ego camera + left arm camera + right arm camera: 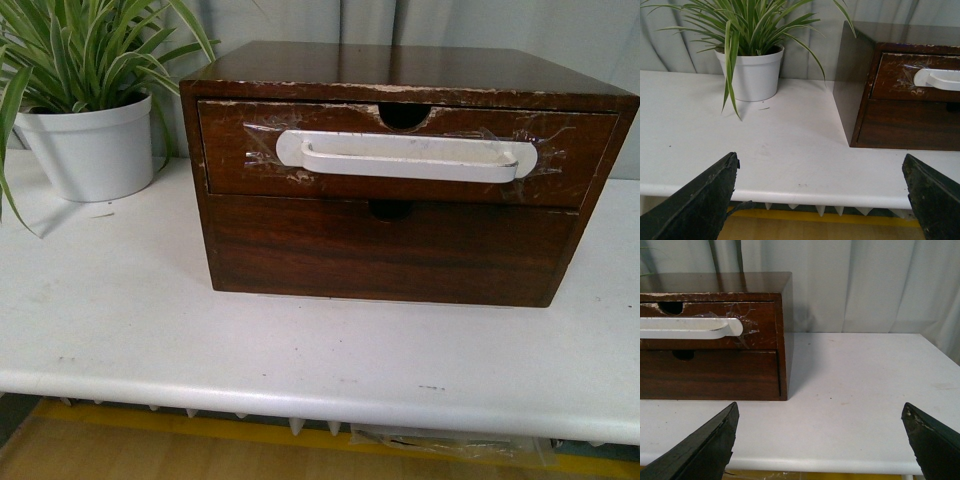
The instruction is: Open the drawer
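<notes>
The drawer [400, 185] is the wide shallow dark-brown upper drawer of a wooden cabinet [400, 70]. It sits shut, flush with the cabinet front. Its long white handle [405, 156] is taped on with clear tape, under a half-round notch [404, 115]. The drawer also shows in the left wrist view [900, 77] and the right wrist view [760, 327]. Neither gripper shows in the front view. My left gripper [821, 192] is open and empty, before the table's front edge, left of the cabinet. My right gripper [820, 437] is open and empty, before the table edge, right of the cabinet.
A taller plain drawer front [390, 250] without a handle lies below. A potted spider plant in a white pot [90, 145] stands left of the cabinet on the white table [150, 330]. A grey curtain [865, 285] hangs behind.
</notes>
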